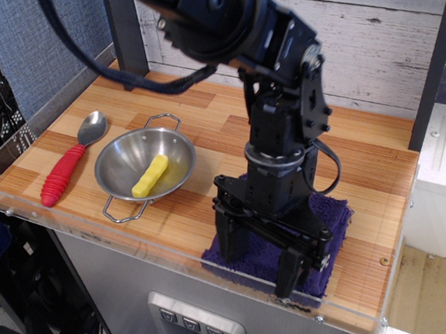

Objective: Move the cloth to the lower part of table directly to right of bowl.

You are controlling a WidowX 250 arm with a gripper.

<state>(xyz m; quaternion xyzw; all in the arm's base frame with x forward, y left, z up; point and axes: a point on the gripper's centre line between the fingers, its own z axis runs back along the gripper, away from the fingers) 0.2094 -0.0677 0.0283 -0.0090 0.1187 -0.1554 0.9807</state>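
Note:
The dark purple cloth [331, 218] lies flat at the front edge of the wooden table [363, 162], to the right of the steel bowl [121, 164] and a gap away from it. My black gripper [256, 258] points straight down over the cloth's front left part. Its jaws stand apart, with one fingertip at the left and one nearer the front rim. I cannot tell whether the fingertips touch the cloth. The arm hides the cloth's middle. The bowl holds a yellow piece [150, 176].
A spoon with a red ribbed handle [67, 169] lies left of the bowl. A dark post [125, 35] stands at the back left. A clear acrylic rim [136, 241] runs along the table's front and left edges. A white plank wall is behind.

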